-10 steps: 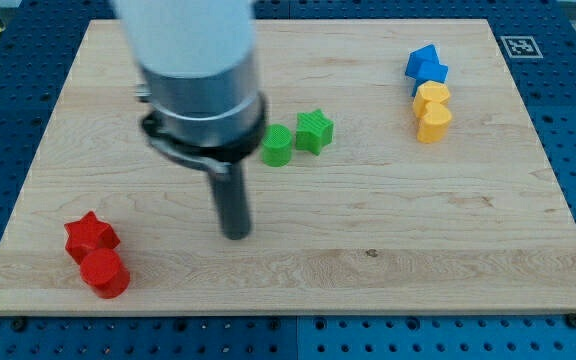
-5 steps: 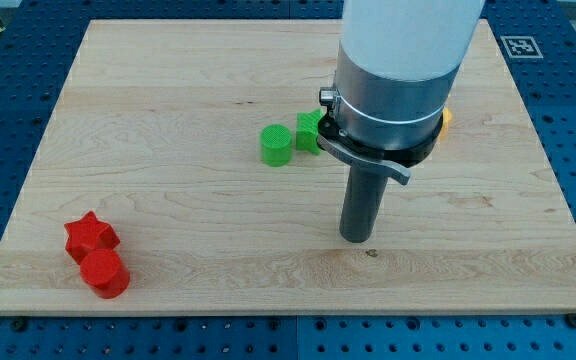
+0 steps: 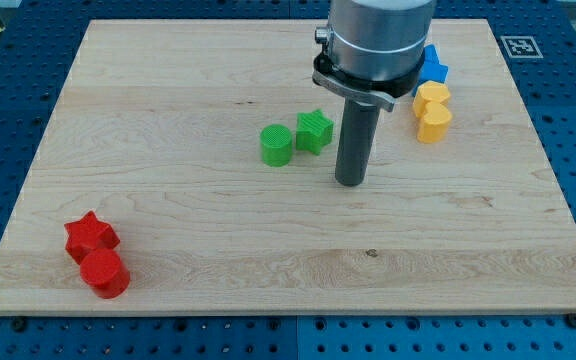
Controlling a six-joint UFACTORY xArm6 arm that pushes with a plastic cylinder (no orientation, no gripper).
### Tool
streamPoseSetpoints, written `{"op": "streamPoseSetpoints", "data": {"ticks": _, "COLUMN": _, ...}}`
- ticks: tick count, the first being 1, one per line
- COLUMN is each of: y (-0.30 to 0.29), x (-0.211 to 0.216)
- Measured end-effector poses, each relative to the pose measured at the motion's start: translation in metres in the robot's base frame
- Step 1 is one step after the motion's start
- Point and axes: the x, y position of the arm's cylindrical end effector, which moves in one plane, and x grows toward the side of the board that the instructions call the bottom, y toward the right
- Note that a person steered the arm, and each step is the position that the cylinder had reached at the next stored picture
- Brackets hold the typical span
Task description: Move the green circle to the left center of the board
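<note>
The green circle (image 3: 276, 146) lies near the board's middle, a little toward the view's top. A green star (image 3: 314, 131) sits right beside it, on its right. My tip (image 3: 349, 181) rests on the board to the right of both green blocks and slightly below them, apart from them. The rod rises from it toward the view's top, and the arm body hides part of the blue blocks.
A red star (image 3: 90, 234) and a red round block (image 3: 105, 273) sit at the bottom left. Two blue blocks (image 3: 432, 66) and two yellow blocks (image 3: 432, 108) sit at the upper right. The wooden board (image 3: 168, 80) lies on a blue perforated table.
My tip has swept from left of centre to the right, then moved up toward the view's top, ending just right of the green star. No block has moved.
</note>
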Motion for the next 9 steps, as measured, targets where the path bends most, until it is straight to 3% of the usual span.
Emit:
{"op": "streamPoseSetpoints", "data": {"ticks": 1, "y": 0.000, "x": -0.021}}
{"op": "streamPoseSetpoints", "data": {"ticks": 3, "y": -0.070, "x": -0.048}}
{"op": "streamPoseSetpoints", "data": {"ticks": 6, "y": -0.084, "x": -0.038}}
{"op": "streamPoseSetpoints", "data": {"ticks": 7, "y": -0.121, "x": -0.044}}
{"op": "streamPoseSetpoints", "data": {"ticks": 9, "y": -0.105, "x": -0.036}}
